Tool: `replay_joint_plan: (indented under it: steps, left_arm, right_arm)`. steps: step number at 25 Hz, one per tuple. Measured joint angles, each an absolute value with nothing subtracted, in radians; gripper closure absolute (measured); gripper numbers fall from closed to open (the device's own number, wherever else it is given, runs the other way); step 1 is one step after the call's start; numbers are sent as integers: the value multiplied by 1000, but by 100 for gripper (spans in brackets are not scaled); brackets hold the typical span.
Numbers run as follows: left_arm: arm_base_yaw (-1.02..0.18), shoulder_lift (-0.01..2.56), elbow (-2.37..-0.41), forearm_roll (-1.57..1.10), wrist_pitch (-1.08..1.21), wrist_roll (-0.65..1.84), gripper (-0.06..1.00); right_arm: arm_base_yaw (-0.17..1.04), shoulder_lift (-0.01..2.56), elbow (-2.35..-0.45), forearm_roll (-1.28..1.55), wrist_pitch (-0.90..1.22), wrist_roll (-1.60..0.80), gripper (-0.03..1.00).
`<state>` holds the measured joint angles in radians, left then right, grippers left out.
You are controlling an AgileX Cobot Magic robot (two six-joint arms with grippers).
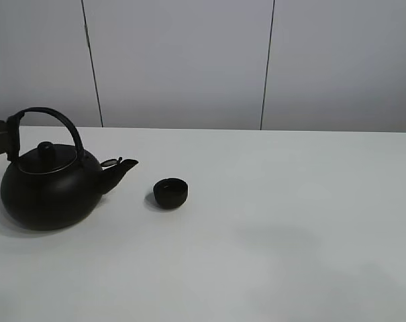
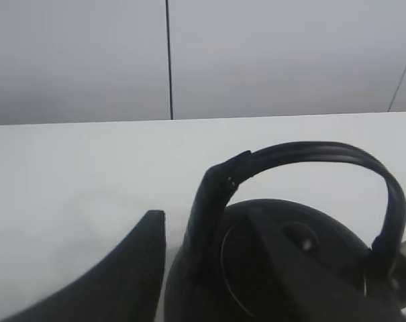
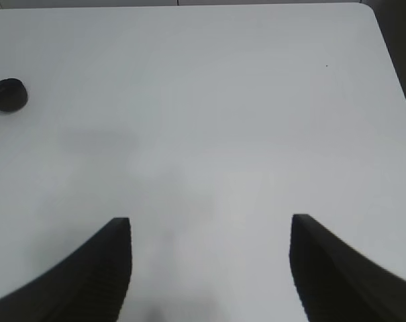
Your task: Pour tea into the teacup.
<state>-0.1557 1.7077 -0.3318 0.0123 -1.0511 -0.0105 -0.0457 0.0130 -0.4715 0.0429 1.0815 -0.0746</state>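
The big round black kettle [image 1: 52,184] stands on the white table [image 1: 276,221] at the left, with its spout pointing right at the teacup. The teacup [image 1: 170,192], small, low and matte black, stands just right of the spout; it also shows in the right wrist view [image 3: 8,94]. My left gripper [image 1: 0,137] is at the left end of the kettle's arched handle [image 2: 303,153]. In the left wrist view the left gripper [image 2: 206,218] is open, with its fingers either side of the handle's end. My right gripper [image 3: 209,221] is open and empty above bare table, far from the teacup.
A grey panelled wall [image 1: 189,60] stands behind the table's far edge. The table's right edge and a rounded corner [image 3: 374,13] show in the right wrist view. The right arm is out of the exterior high view.
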Motion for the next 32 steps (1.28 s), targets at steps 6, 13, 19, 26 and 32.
replay_joint_plan:
  steps: [6, 13, 19, 26, 32]
  left_arm:
    - [-110, 1669, -376, 30, -842, -94, 62]
    - [12, 1661, -523, 130, -514, -170, 61]
    - [191, 1661, -636, 146, -394, -262, 61]
    - [300, 1596, -800, 145, -149, -282, 62]
    - [211, 1332, -934, 112, 116, -226, 63]
  right_arm:
    - [-46, 13, -472, 43, 1081, -75, 50]
    - [-46, 13, -472, 43, 1081, -75, 50]
    - [-46, 13, -472, 43, 1081, -75, 50]
    - [-46, 13, -470, 43, 1081, -75, 50]
    - [-46, 13, -470, 43, 1082, -75, 50]
